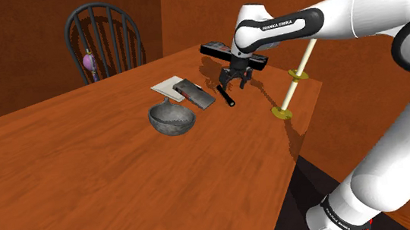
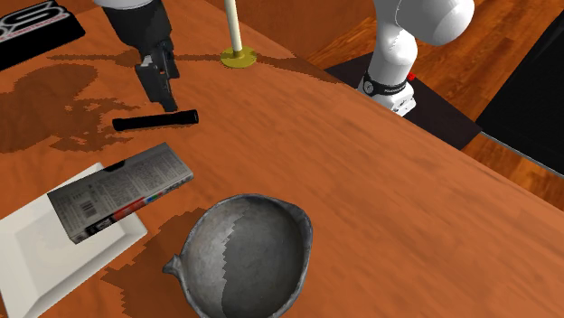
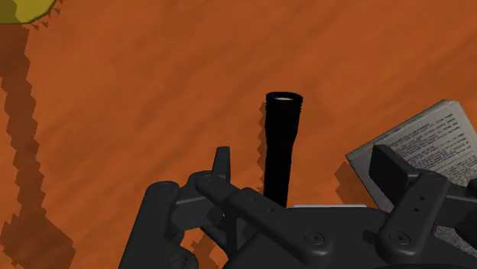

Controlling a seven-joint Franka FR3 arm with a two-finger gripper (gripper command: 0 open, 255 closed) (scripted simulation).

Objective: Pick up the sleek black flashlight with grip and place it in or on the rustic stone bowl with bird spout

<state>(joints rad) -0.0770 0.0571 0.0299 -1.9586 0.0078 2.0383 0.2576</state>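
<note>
Flashlight (image 2: 154, 120) not yet gripped: approach step

It lay flat on the table (image 2: 380, 181), apart from the bowl (image 2: 305, 237) and near the printed box (image 2: 117, 194). Gripper (image 3: 304, 159) hovered above it, fingers (image 3: 222, 162) wide, straddling the barrel w/o touching. Prob. pre-grasp: next move calls for a straight drop, then closing across the barrel.

In the wrist view the body of the gripper (image 3: 304, 156) hides the rear end of the flashlight (image 3: 281, 145) and part of the printed box (image 3: 428, 141). The second exterior view's bottom edge cuts off the bowl (image 2: 271, 271) and the white tray (image 2: 27, 262). The small pink thing (image 1: 89, 62) on the chair (image 1: 100, 6) is perhaps a toy
</note>
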